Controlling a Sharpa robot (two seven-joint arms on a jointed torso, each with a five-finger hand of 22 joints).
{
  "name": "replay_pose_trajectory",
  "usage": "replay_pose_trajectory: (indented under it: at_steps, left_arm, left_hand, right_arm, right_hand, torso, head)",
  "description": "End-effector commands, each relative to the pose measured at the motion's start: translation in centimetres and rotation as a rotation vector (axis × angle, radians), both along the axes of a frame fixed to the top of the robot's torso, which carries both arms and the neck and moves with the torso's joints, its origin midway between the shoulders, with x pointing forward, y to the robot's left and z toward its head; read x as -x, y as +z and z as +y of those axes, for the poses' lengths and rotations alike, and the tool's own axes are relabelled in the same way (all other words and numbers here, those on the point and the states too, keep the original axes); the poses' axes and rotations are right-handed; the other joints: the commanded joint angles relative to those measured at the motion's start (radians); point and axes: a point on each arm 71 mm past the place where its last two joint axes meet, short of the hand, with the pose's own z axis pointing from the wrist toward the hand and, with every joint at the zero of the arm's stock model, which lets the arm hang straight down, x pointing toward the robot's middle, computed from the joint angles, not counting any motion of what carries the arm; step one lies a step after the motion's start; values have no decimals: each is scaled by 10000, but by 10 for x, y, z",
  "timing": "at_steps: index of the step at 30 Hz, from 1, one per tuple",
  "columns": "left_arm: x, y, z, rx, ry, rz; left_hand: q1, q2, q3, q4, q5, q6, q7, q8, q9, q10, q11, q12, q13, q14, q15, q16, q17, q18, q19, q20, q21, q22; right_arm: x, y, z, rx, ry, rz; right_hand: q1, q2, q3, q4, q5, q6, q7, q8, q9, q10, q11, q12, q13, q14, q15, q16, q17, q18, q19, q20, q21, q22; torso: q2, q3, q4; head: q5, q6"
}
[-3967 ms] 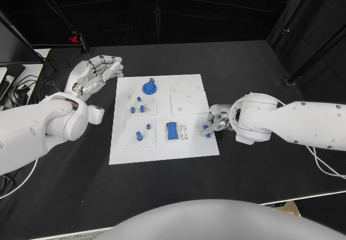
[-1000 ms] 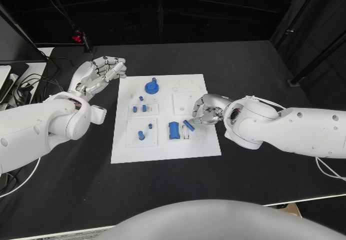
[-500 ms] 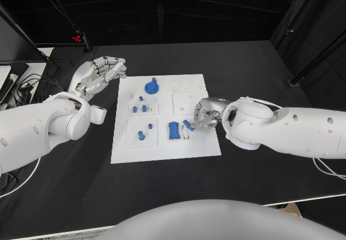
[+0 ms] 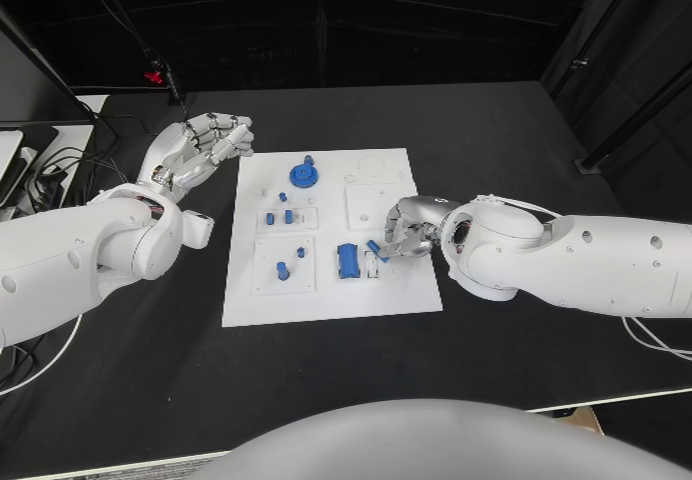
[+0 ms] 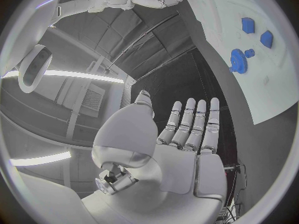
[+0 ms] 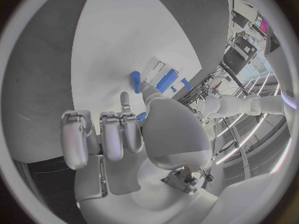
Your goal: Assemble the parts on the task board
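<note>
My right hand (image 4: 408,228) pinches a small blue plastic peg (image 4: 376,249) in its fingers over the white task board (image 4: 329,300); my left hand (image 4: 201,148) hangs spread, holding nothing. Risk: a tilted peg may jam beside the blue rectangular block (image 4: 346,261) or slip free.

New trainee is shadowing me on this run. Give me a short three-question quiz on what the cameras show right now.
1. True or false: the left hand holds a blue part.
2. Which hand holds a small blue part over the task board?
A. left
B. right
C. neither
3. Fill in: the blue gear stands near the board's ____ edge, far or near.

Key: 1 false, it is open beside the board. 2 B, the right hand. 3 far.
</note>
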Motion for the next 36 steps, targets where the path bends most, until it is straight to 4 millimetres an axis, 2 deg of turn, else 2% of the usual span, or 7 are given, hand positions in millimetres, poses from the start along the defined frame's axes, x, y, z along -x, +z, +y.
replay_pose_trajectory:
  at_steps: [1, 21, 28, 36]
  left_arm:
    - [0, 1, -1, 77, -84, -39]
    - [0, 1, 0, 74, -75, -29]
    - [0, 1, 0, 71, -69, -26]
    - [0, 1, 0, 75, -82, -22]
  left_hand:
    - [-7, 95, -52, 15, 47, -82, 1298, 40, -16, -58, 31, 62, -11, -14, 15, 47, -10, -55, -3, -23, 68, -16]
    - [-7, 95, -52, 15, 47, -82, 1298, 40, -16, -58, 31, 62, -11, -14, 15, 47, -10, -55, -3, -23, 68, -16]
    - [-7, 95, -52, 15, 47, -82, 1298, 40, -16, -58, 31, 62, -11, -14, 15, 47, -10, -55, -3, -23, 68, -16]
    - [-7, 95, -52, 15, 47, -82, 1298, 40, -16, -58, 31, 62, -11, -14, 15, 47, -10, -55, -3, -23, 68, -16]
  right_arm:
    - [0, -2, 2, 133, 29, 325]
    - [4, -13, 10, 720, 264, 659]
    - [3, -14, 10, 742, 166, 632]
    - [3, -16, 13, 1201, 277, 782]
  right_hand:
    - [-67, 12, 9, 52, -24, -76, 9, 41, -37, 1023, 70, 25, 2628, 1041, 77, 25, 2630, -74, 1061, 60, 33, 2634]
    - [56, 64, 83, 12, -109, -40, -7, 137, -55, 1023, 58, 25, 2628, 1041, 75, 25, 2630, -74, 1061, 66, 33, 2634]
    - [129, 221, 208, 15, -35, -79, -20, 181, -82, 1023, 47, 25, 2628, 1041, 70, 25, 2630, -74, 1061, 63, 33, 2634]
    - [152, 289, 291, 20, -1, -177, -10, 155, -127, 1023, 51, 25, 2628, 1041, 73, 25, 2630, -74, 1061, 64, 33, 2634]
  torso:
    - [-5, 1, 2]
    - [1, 2, 3]
    - [2, -2, -6]
    - [-4, 1, 5]
  head:
    - [-18, 0]
    - [-8, 0]
    - [-19, 0]
    - [-31, 0]
